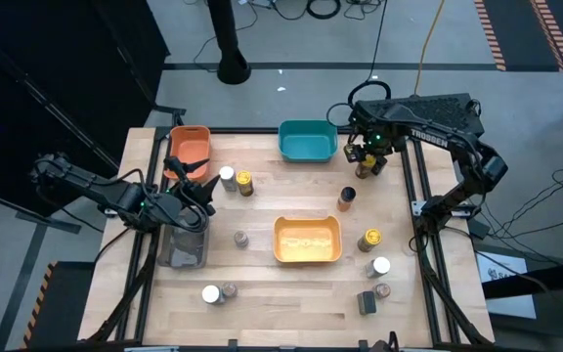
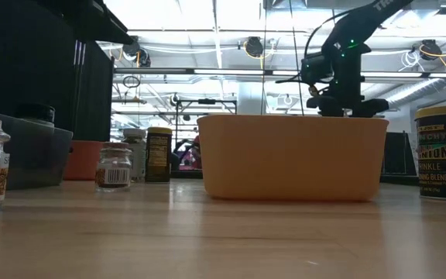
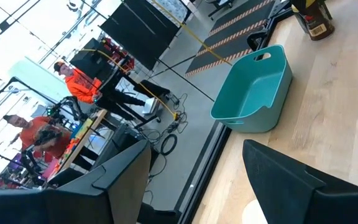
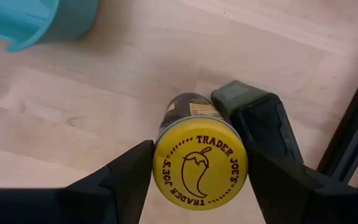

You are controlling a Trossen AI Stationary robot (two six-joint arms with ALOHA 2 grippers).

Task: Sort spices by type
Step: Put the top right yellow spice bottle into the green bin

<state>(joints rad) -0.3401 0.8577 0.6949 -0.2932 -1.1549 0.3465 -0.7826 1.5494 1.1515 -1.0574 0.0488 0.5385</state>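
High camera looks straight down on the whole wooden table [image 1: 291,293]. Low camera sits at tabletop level, close behind the yellow rectangular plastic bin [image 2: 291,157]. Both wrist cameras share the teal rectangular plastic bin [image 3: 253,93].

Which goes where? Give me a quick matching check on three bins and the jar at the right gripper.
Things:
1. teal bin
2. yellow bin
3. yellow-lidded Trader Joe's jar
4. orange bin

Places:
A. between the right gripper's fingers
B. far-left corner of the table
C. middle of the table
D. far edge, next to the right gripper

Pairs: 1-D, 2-C, 3-A, 4-B
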